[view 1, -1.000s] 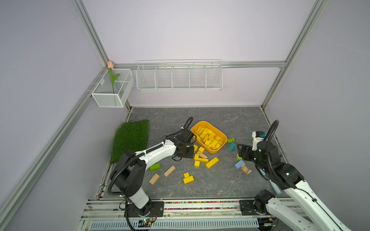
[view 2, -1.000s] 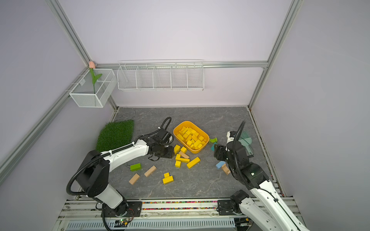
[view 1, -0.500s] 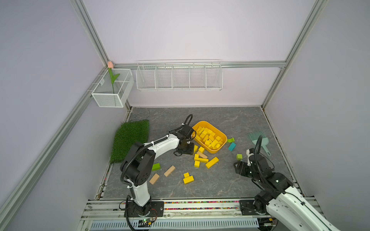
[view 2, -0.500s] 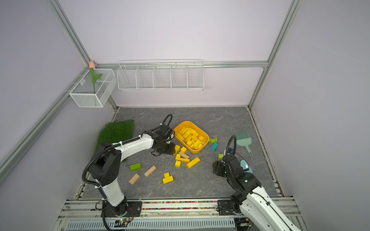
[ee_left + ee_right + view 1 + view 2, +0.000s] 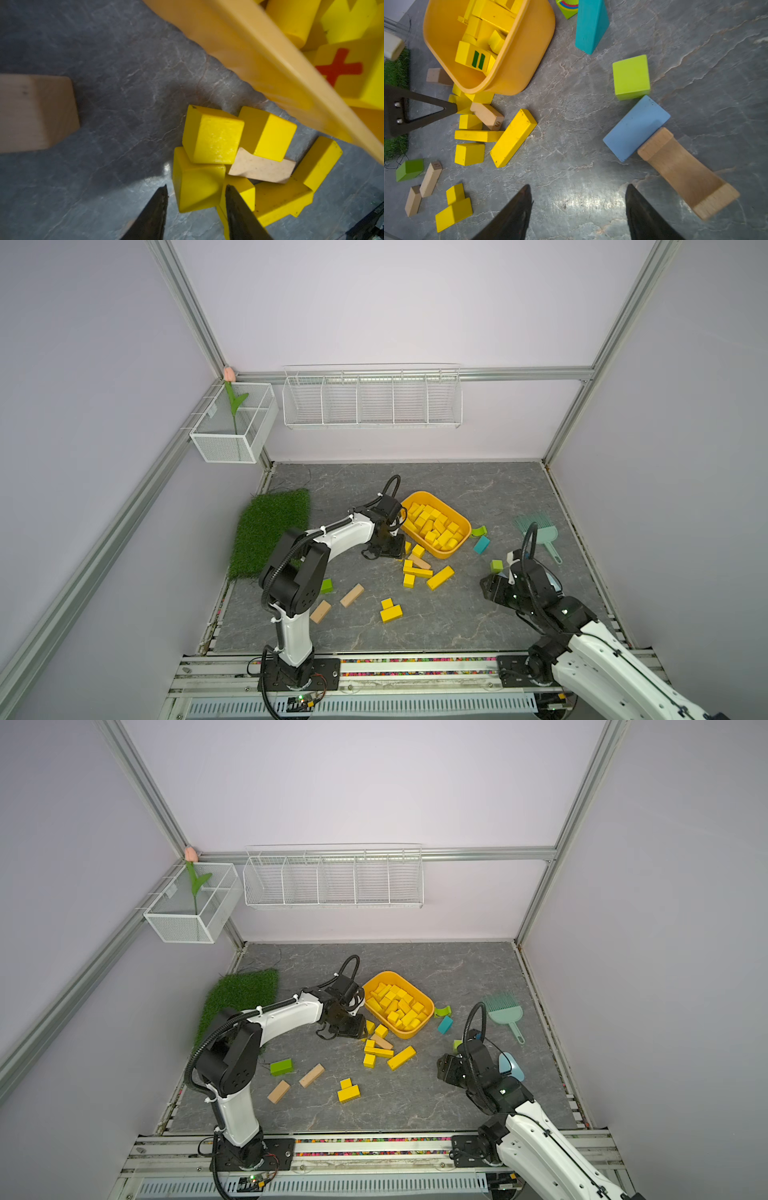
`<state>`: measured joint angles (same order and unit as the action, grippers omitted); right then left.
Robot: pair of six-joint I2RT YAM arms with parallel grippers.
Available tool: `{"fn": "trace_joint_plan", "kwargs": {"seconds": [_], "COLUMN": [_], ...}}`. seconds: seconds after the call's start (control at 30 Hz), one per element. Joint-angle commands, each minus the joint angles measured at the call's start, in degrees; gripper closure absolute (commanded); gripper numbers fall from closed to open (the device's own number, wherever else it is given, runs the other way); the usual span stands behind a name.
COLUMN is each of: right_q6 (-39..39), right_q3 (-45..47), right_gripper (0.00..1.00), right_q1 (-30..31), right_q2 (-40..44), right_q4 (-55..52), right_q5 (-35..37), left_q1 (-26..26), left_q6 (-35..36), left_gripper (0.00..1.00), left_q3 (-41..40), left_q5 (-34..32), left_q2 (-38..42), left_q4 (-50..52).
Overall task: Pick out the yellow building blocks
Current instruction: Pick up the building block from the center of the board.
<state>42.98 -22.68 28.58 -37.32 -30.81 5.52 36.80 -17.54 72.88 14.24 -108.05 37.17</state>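
Straddling a yellow wedge [image 5: 195,193] beside the tub [image 5: 259,62], the left pincer [image 5: 196,187] stands part-open, seemingly not yet clamped, poised to add it to the yellow building blocks [image 5: 432,526] inside; the right pincer [image 5: 579,187] gapes empty above bare counter [image 5: 457,614].

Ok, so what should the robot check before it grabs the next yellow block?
1. Left end effector around one yellow wedge: ok, open, a jaw each side.
2. Only that block between them: cannot tell; another yellow block sits against one jaw.
3. Tan block clear of the yellow ones: not ok, it touches them.
4. Right end effector out of the way: ok, open above the floor, holding nothing.
5. Every yellow block in the tub: not ok; a long yellow bar lies on the floor.
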Motion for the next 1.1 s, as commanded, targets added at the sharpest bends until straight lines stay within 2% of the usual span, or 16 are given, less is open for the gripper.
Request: {"fn": "trace_joint_plan", "kwargs": {"seconds": [0.0, 0.27, 0.57, 1.07], "right_q6": [0.4, 0.3, 0.4, 0.2], "right_q3": [-0.1, 0.2, 0.2, 0.4], "right_gripper": [0.28, 0.28, 0.28, 0.28], "right_q1": [-0.3, -0.3, -0.3, -0.4], "right_q2": [0.0, 1.0, 1.2, 0.6], "right_q4": [1.9, 1.7, 1.7, 2.7], "right_q5": [-0.9, -0.7, -0.7, -1.2], "left_q1": [0.1, 0.1, 0.1, 0.1], "left_q6": [0.8, 0.3, -0.3, -1.5], "left_gripper": [0.54, 0.56, 0.66, 0.71], "left_q3": [1.9, 3.2, 1.7, -2.2], "left_q5": [0.9, -0.1, -0.7, -3.0], "left_q2": [-1.6, -3.3, -1.9, 4.3], "left_q4": [0.8, 1.9, 0.9, -1.8]}}
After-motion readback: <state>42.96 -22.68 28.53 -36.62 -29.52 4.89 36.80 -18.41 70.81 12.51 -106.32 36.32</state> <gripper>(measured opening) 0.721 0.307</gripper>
